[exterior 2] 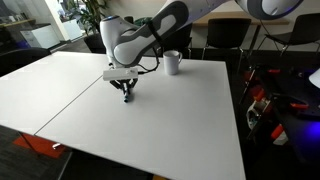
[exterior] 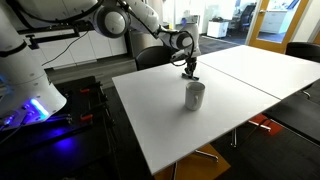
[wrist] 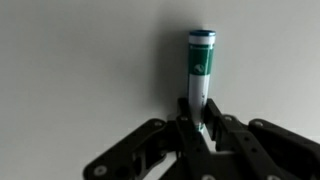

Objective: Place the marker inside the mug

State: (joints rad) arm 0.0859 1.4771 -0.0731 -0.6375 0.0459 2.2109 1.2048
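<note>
The marker (wrist: 200,62) is a short stick with a green band and a blue tip. In the wrist view it stands out from between my jaws against the white table. My gripper (wrist: 200,125) is shut on its lower end. In both exterior views my gripper (exterior: 190,70) (exterior 2: 126,93) is down at the table surface, and the marker is just visible in the second. The white mug (exterior: 195,95) (exterior 2: 172,63) stands upright on the table, a short way from the gripper and apart from it.
The white table (exterior: 160,125) (exterior 2: 170,125) has a seam running across it beside the gripper. Dark chairs (exterior: 150,57) (exterior 2: 222,38) stand around it. Equipment with a blue light (exterior: 35,108) sits off the table's edge.
</note>
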